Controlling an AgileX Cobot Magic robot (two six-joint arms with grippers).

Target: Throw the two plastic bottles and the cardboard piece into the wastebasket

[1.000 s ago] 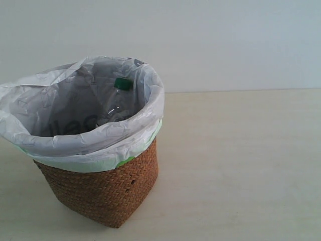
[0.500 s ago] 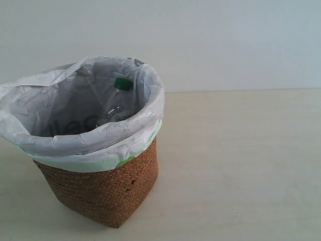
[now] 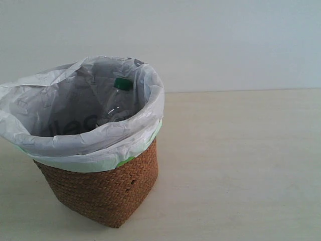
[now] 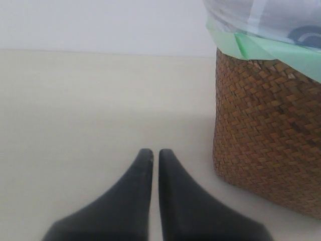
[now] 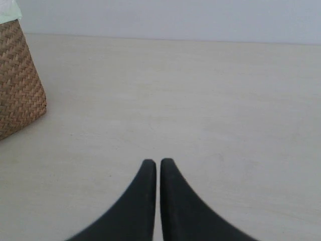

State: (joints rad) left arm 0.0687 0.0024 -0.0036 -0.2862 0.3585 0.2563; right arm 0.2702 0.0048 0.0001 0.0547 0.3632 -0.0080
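Across the last second nothing in the exterior view had shifted. The wicker wastebasket (image 3: 103, 188) stood in the same spot on the pale worktop (image 3: 241, 165), its white liner bag (image 3: 80, 143) folded over the rim. The larger clear bottle (image 3: 116, 105) with the green cap (image 3: 123, 84) leaned inside against the far side of the liner exactly as before. Neither arm showed in that view. The left end effector (image 4: 151, 156) was well above bare worktop just beside the basket's woven wall, its two dark fingers drawn together to a thin slit and gripping nothing. The right end effector (image 5: 158, 165) was likewise closed to a hairline gap and empty, with the basket apart from it at the edge of its view. The smaller bottle and the cardboard piece could not be seen in any view. Nothing lay on the visible worktop, so they were probably deep in the basket below the liner's fold, though that could not be confirmed. The stillness, the empty end effectors and the bare worktop suggested the task was done or very nearly so.
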